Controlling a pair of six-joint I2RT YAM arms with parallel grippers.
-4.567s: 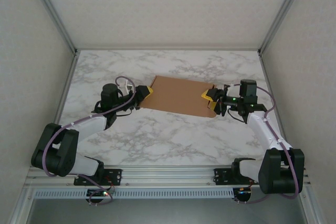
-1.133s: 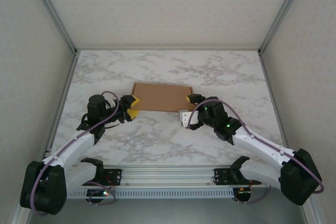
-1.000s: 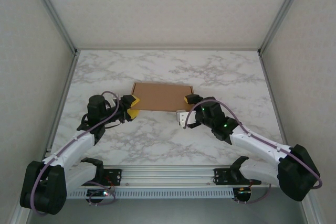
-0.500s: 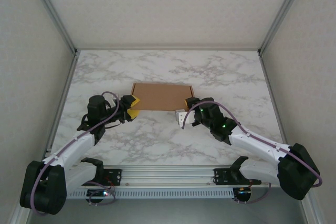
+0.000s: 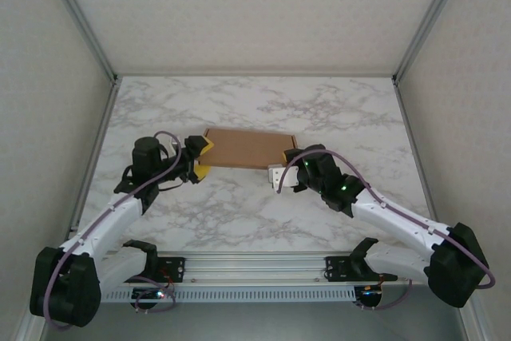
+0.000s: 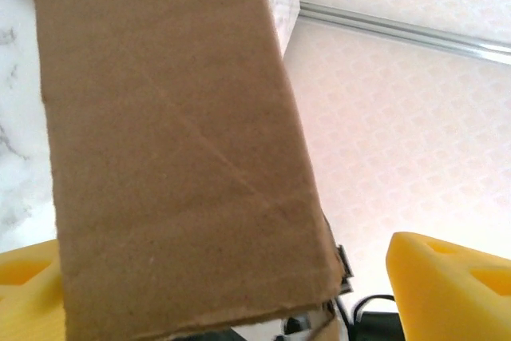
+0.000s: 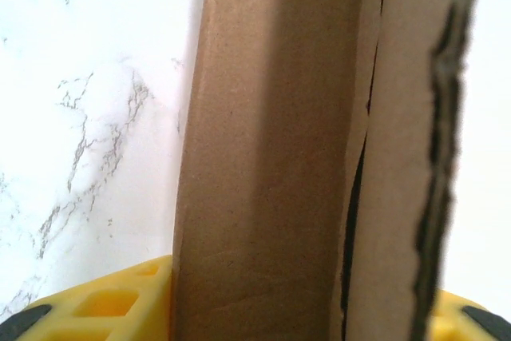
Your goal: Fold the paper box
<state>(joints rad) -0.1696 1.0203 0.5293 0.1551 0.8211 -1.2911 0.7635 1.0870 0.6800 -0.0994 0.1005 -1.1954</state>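
Paper box (image 5: 243, 148) is held as a thin, flat brown rectangle above the marble table (image 5: 239, 209), its long side running left to right. At the box's near-left corner the left gripper (image 5: 202, 157) stands wide. In the left wrist view its yellow fingers (image 6: 447, 277) straddle the box's end (image 6: 176, 157), with a clear gap on one side, so that hand holds nothing. At the box's near-right corner the right gripper (image 5: 283, 167) is closed narrow on the cardboard. Its wrist view shows the box's edge (image 7: 263, 157) filling the space between the yellow fingers (image 7: 104, 305), with a dark seam open between two layers. Beyond the box's far edge there is bare marble. Judging from that seam, a flap is not fully tucked. With one hand gripping and the other released, the lid could spring back up, or the box could pivot and swing above the smooth marble if the right arm pushes or pulls. Half a second earlier the left fingers sat closer together at that corner, and the box has barely shifted. Several seconds earlier it was a larger sheet stretched between both grippers, further right.
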